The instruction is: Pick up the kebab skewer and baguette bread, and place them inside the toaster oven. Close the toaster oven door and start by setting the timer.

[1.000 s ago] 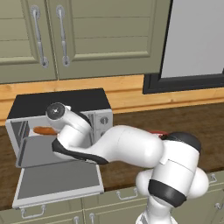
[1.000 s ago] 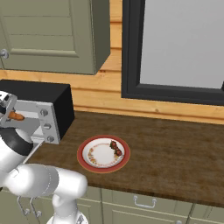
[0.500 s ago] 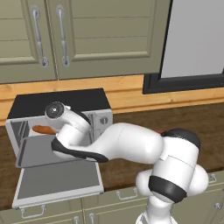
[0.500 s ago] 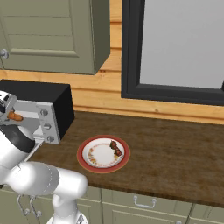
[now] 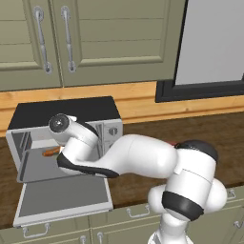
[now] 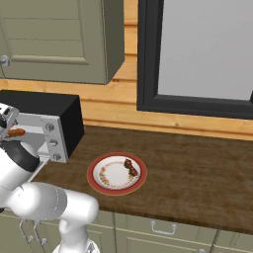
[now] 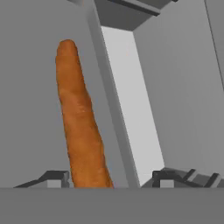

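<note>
- The brown wooden counter (image 6: 197,168) runs below olive-green cabinets (image 5: 95,43) and a dark-framed window (image 6: 197,54); the right base view shows a long stretch of it, the left base view mostly its left end.
- The white robot arm (image 5: 138,157) reaches from its base into the toaster oven (image 5: 66,112), a silver-grey box with a black top at the left end of the counter.
- The toaster oven door (image 5: 62,200) hangs open, folded down flat toward the front; the left base view shows it whole, while in the right base view the arm covers most of it.
- A red-rimmed plate (image 6: 117,173) sits on the counter to the right of the oven, clearly seen in the right base view.
- The baguette bread (image 7: 81,122) lies inside the oven; the hand view shows it as a long orange-brown loaf on the grey floor, the left base view as a small orange sliver (image 5: 50,152) beside the wrist.
- The kebab skewer (image 6: 131,167) rests on the plate's right side.
- The fingers (image 7: 54,177) stand apart on either side of the loaf's near end; whether they touch it I cannot tell.
</note>
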Controlling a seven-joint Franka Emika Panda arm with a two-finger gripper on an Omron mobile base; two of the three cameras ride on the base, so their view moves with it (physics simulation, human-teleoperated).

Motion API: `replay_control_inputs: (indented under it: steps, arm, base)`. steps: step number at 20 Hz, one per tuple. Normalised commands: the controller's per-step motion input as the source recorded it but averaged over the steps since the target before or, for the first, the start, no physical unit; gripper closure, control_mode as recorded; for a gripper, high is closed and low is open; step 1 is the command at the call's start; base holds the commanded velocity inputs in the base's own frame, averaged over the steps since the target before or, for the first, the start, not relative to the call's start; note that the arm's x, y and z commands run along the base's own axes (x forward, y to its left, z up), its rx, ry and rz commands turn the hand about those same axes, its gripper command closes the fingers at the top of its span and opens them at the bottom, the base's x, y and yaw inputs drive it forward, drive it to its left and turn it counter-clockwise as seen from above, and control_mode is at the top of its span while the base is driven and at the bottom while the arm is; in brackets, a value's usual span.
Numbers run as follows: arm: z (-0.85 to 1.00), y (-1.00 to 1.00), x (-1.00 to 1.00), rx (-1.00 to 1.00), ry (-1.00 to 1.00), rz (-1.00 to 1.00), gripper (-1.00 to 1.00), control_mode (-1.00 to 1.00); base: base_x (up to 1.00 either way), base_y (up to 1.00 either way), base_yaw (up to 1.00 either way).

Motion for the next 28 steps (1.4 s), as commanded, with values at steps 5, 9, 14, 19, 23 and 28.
replay_control_inputs:
  steps: [5,9,14,19,23,28]
  arm:
    - [0.0,0.0,0.0,0.0,0.0,0.0,-1.0,-1.0]
    - [0.01,-0.1,-0.09,0.0,0.0,0.0,-1.0,-1.0]
    - [0.09,-0.5,-0.85,0.0,0.0,-0.07,-1.0,-1.0]
    - [0.1,-0.87,-0.7,0.0,0.01,-0.21,-1.0,-1.0]
    - [0.33,-1.0,-0.38,0.01,0.08,-0.32,-1.0,-1.0]
    - [0.52,-1.0,-0.01,0.06,0.11,-0.35,-1.0,-1.0]
  base:
    - [0.0,0.0,0.0]
    - [0.0,0.0,0.0]
    - [0.0,0.0,0.0]
    - [0.0,0.0,0.0]
    - [0.0,0.0,0.0]
    - [0.0,0.0,0.0]
